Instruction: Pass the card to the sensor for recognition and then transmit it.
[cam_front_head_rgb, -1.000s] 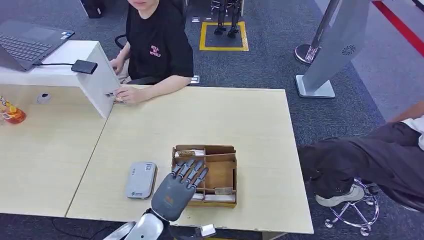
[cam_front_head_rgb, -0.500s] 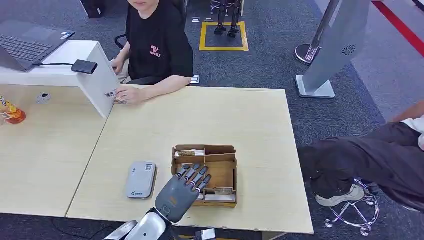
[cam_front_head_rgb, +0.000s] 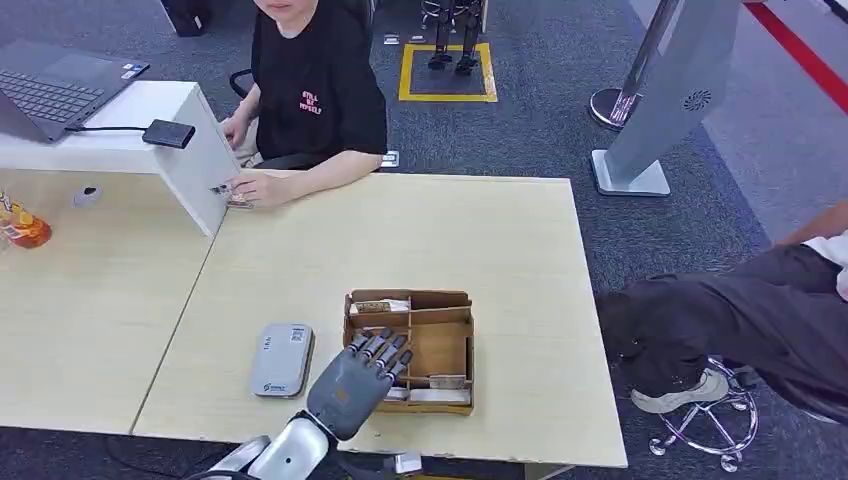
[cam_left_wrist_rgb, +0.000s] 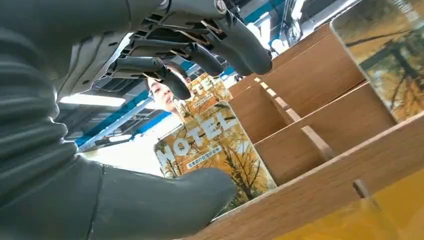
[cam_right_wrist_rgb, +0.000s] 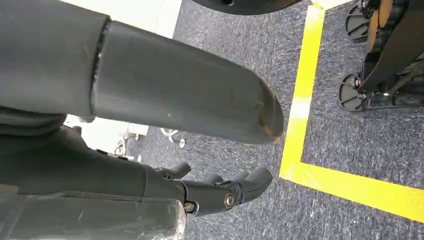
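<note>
The left robot hand (cam_front_head_rgb: 352, 382) hangs over the near-left corner of the wooden box (cam_front_head_rgb: 440, 345), its fingers (cam_front_head_rgb: 385, 347) spread apart above the compartments and gripping nothing. From the left wrist view, the thumb (cam_left_wrist_rgb: 165, 200) sits low against the box's outer wall while the dark fingers arch over the top, and a card (cam_left_wrist_rgb: 215, 147) printed with "HOTEL" over autumn trees stands upright in the slot right between them, not yet pinched. More cards (cam_front_head_rgb: 380, 306) lie in the compartment at the far side of the box, beyond the fingertips. Just to the left of the hand, a flat grey sensor (cam_front_head_rgb: 281, 359) rests on the pale surface (cam_front_head_rgb: 400, 230), close beside the box. Well beyond the hand, a person in a black shirt (cam_front_head_rgb: 315, 95) sits at the far edge of the surface. The right robot hand (cam_right_wrist_rgb: 220, 192) hangs down over dark carpet with a yellow floor line (cam_right_wrist_rgb: 305, 90), fingers open and holding nothing.
</note>
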